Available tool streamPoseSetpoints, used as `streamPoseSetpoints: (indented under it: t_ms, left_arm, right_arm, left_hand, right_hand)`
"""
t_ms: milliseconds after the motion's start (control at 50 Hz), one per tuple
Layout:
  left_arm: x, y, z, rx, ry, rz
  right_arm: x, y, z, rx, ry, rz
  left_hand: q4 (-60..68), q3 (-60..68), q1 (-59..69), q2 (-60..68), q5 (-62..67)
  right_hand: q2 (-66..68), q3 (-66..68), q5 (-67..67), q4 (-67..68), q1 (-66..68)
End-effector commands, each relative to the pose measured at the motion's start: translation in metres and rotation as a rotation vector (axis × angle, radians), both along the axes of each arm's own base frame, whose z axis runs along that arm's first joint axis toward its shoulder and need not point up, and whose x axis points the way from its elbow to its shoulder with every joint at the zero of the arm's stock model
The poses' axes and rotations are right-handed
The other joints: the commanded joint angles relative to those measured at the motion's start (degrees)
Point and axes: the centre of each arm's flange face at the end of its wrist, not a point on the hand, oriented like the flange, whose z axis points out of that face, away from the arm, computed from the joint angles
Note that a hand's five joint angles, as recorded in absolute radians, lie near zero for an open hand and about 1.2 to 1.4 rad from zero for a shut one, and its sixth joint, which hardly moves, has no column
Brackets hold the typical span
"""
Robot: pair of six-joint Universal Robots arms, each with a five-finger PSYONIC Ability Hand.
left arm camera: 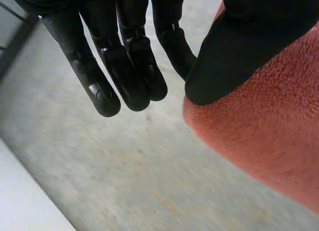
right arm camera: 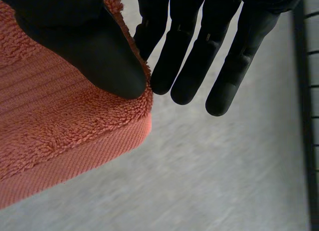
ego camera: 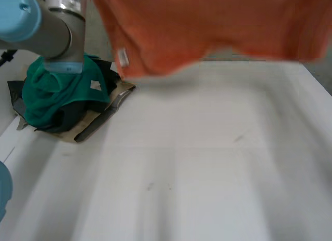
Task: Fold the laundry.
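An orange towel (ego camera: 207,23) hangs spread in the air above the far side of the white table (ego camera: 207,168), its lower edge sagging and a small white tag (ego camera: 123,58) at its left end. In the left wrist view my left hand (left arm camera: 239,52) pinches the towel (left arm camera: 259,141) between its thumb and a straight finger, the other fingers (left arm camera: 124,71) held straight beside it. My right hand (right arm camera: 89,47) pinches a hemmed corner of the towel (right arm camera: 60,136) the same way, thumb on top, with its other fingers (right arm camera: 199,57) straight.
A heap of laundry (ego camera: 62,95), green cloth over dark and tan pieces, lies at the table's far left under my left arm (ego camera: 52,28). A grey surface lies behind both hands in the wrist views.
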Motion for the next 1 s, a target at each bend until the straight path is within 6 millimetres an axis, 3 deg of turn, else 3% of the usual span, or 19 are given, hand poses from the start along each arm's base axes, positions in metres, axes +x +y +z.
streamPoseSetpoints:
  t_ms: [20,80,100,140,280,360,440,480,540,600,620,640,700,760,820,920,1000]
  left_arm:
    - [0.008,0.010,-0.028,0.212,-0.005,-0.065]
    - [0.008,0.012,-0.056,0.295,-0.038,-0.066]
    - [0.008,0.014,-0.078,0.358,-0.063,-0.064]
    - [0.009,0.019,-0.101,0.426,-0.091,-0.063]
    - [0.011,0.061,-0.207,0.731,-0.233,-0.074]
    - [0.009,0.088,-0.241,0.835,-0.307,-0.087]
    - [0.013,0.111,-0.257,0.905,-0.361,-0.089]
    - [0.020,0.122,-0.254,0.929,-0.384,-0.078]
    - [0.041,0.153,-0.240,0.997,-0.450,-0.022]
    - [0.070,0.202,-0.242,1.188,-0.603,0.055]
    - [0.076,0.212,-0.244,1.238,-0.636,0.065]
    - [0.088,0.235,-0.247,1.349,-0.706,0.079]
    - [0.097,0.264,-0.248,1.473,-0.796,0.063]
    - [0.094,0.264,-0.243,1.447,-0.793,0.053]
    - [0.082,0.246,-0.233,1.354,-0.740,0.049]
    - [0.058,0.203,-0.217,1.170,-0.636,0.048]
    - [0.042,0.171,-0.222,1.095,-0.591,0.059]
  right_arm:
    - [0.004,0.002,-0.041,0.185,0.030,0.028]
    - [0.006,0.003,-0.060,0.254,0.045,0.042]
    - [0.008,0.003,-0.075,0.302,0.064,0.058]
    - [0.010,0.002,-0.094,0.352,0.087,0.081]
    - [0.011,-0.002,-0.196,0.638,0.150,0.130]
    - [0.008,0.007,-0.230,0.776,0.161,0.131]
    - [-0.004,0.025,-0.255,0.941,0.178,0.116]
    - [-0.012,0.036,-0.262,1.018,0.183,0.104]
    - [-0.027,0.062,-0.249,1.124,0.237,0.066]
    - [-0.052,0.104,-0.237,1.303,0.378,0.014]
    - [-0.058,0.111,-0.237,1.343,0.409,0.006]
    - [-0.069,0.124,-0.240,1.415,0.462,-0.006]
    - [-0.081,0.134,-0.242,1.474,0.533,-0.024]
    - [-0.084,0.131,-0.240,1.440,0.529,-0.046]
    - [-0.084,0.128,-0.238,1.403,0.510,-0.056]
    - [-0.082,0.112,-0.231,1.285,0.416,-0.068]
    - [-0.073,0.100,-0.229,1.198,0.355,-0.046]
  left_hand:
    - [11.2,11.7,15.3,11.5,12.5]
    - [11.2,11.7,15.3,11.5,12.5]
    - [11.2,11.7,15.3,11.5,12.5]
    - [11.2,11.7,15.3,11.5,12.5]
    - [11.2,11.7,15.3,11.5,12.5]
    - [11.2,11.7,15.3,11.5,12.5]
    - [11.2,11.7,15.3,11.5,12.5]
    - [11.2,11.7,15.3,11.5,12.5]
    - [11.2,11.7,15.3,11.5,12.5]
    - [11.2,11.7,15.3,11.5,12.5]
    - [11.2,11.7,15.3,11.5,12.5]
    - [11.2,11.7,15.3,11.5,12.5]
    - [11.2,11.7,15.3,11.5,12.5]
    - [11.2,11.7,15.3,11.5,12.5]
    - [11.2,11.7,15.3,11.5,12.5]
    - [11.2,11.7,15.3,11.5,12.5]
    - [11.2,11.7,15.3,11.5,12.5]
  right_hand:
    - [12.5,12.0,11.7,11.4,16.8]
    - [12.5,12.0,11.7,11.4,16.8]
    - [12.5,12.0,11.7,11.4,16.8]
    - [12.5,12.0,11.7,11.4,16.8]
    - [12.5,12.0,11.7,11.4,16.8]
    - [12.5,12.0,11.7,11.4,16.8]
    - [12.5,12.0,11.7,11.4,16.8]
    - [12.5,12.0,11.7,11.4,16.8]
    - [12.5,12.0,11.7,11.4,16.8]
    - [12.5,12.0,11.7,11.4,16.8]
    - [12.5,12.0,11.7,11.4,16.8]
    - [12.5,12.0,11.7,11.4,16.8]
    - [12.5,12.0,11.7,11.4,16.8]
    - [12.5,12.0,11.7,11.4,16.8]
    - [12.5,12.0,11.7,11.4,16.8]
    - [12.5,12.0,11.7,11.4,16.8]
    - [12.5,12.0,11.7,11.4,16.8]
